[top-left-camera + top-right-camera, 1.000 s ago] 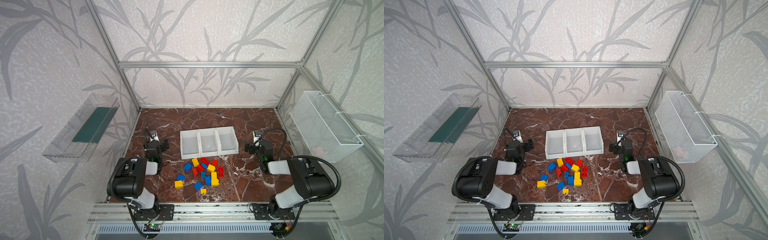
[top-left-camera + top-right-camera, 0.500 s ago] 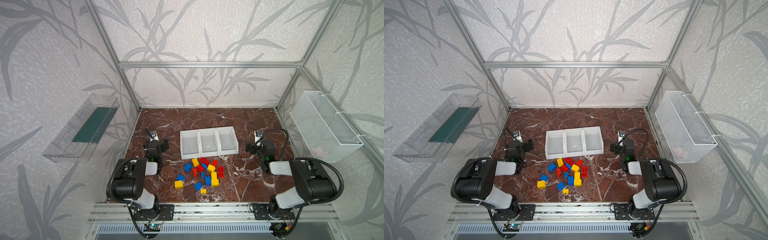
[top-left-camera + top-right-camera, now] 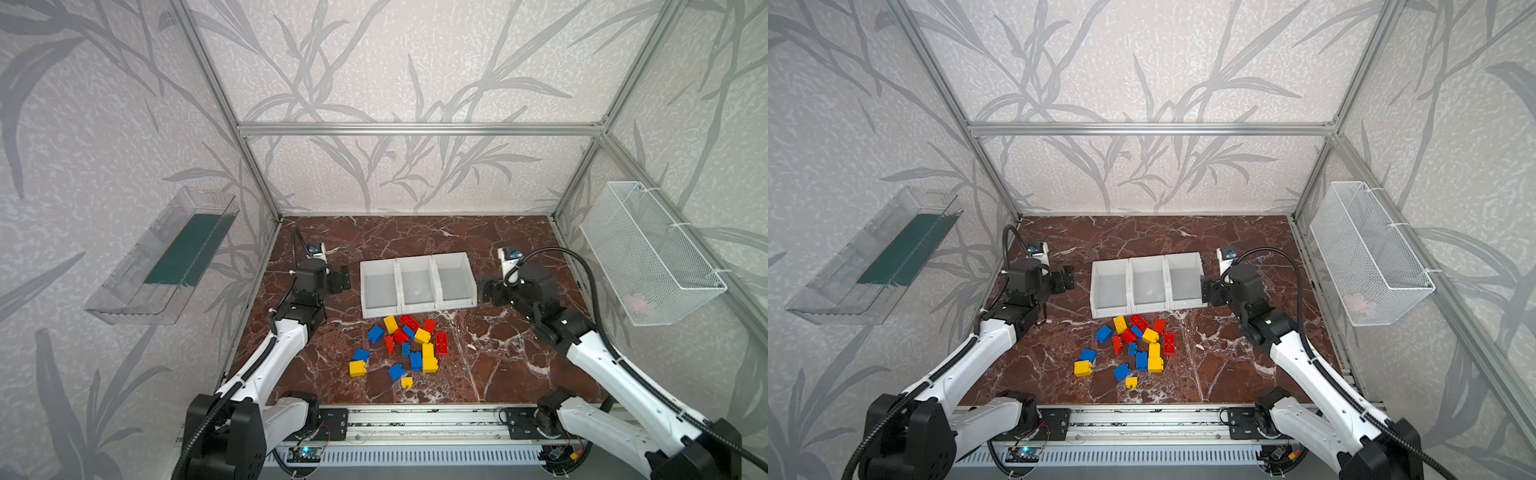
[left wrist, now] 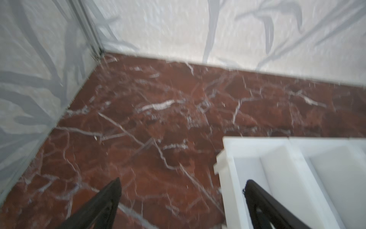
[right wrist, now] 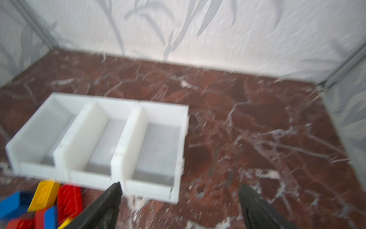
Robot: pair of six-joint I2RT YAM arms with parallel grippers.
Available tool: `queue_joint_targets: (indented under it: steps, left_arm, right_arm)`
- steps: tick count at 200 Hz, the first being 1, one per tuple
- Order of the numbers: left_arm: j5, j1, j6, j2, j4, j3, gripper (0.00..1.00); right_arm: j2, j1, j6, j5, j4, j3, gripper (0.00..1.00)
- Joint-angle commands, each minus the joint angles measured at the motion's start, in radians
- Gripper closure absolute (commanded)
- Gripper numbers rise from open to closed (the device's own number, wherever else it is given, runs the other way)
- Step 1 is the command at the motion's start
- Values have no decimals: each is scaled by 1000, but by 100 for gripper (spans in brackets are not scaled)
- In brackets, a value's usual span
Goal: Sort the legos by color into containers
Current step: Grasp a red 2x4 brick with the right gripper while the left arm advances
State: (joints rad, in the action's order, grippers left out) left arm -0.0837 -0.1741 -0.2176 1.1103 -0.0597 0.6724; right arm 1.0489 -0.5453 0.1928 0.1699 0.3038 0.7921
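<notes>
Nearest the worktop's front edge, the legos [image 3: 401, 347], small studded plastic bricks in red, blue and yellow, are lying in a loose heap midway along the red-brown marble worktop [image 3: 498, 365]. A small yellow brick [image 3: 407, 382] is sitting closest to that edge, a little apart. Farther in, the colours are crowding together and several bricks are touching, so none is sorted yet.

The heap is lying just in front of the containers [image 3: 415, 308], three white plastic open-top bins joined in a row, all showing bare floors. That nearness is likely making each carry short, and the bins' low front walls are facing the bricks.

The two arms are reaching in from the front corners, and their tools are flanking the row. The left gripper [image 3: 344, 279], black and two-fingered, is hovering beside the row's left end, jaws spread wide and grasping nothing. The right gripper [image 3: 486, 291] is hanging just beside the right end, jaws likewise parted and empty. In its wrist view the bins and one corner of the heap are lying ahead of it. That split, I judge, is giving each arm its own side of the heap.

Beyond, on the side walls, a clear plastic tray [image 3: 133, 307] and a white wire mesh basket [image 3: 648, 257] are hanging, taking no part.
</notes>
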Motion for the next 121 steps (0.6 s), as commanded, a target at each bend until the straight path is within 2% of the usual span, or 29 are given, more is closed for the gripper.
queue_joint_targets:
  steps: [1,27,50,88,121]
  left_arm:
    - [24,-26,-45,-45,-175,18,1]
    - [23,-38,-52,-89,-173,-18,1]
    - [19,-39,-43,-110,-177,-33,1]
    - [49,-40,-56,-87,-149,-51,1]
    - [65,-42,-59,-67,-145,-53,1]
  right_arm:
    - [107,-121,151,15,268,65,11]
    - [250,-232,284,-23,313,114,15]
    - [354,-298,337,-14,334,147,17]
    - [460,-318,359,-63,327,200,28]
    - [505,-328,380,-88,298,212,32]
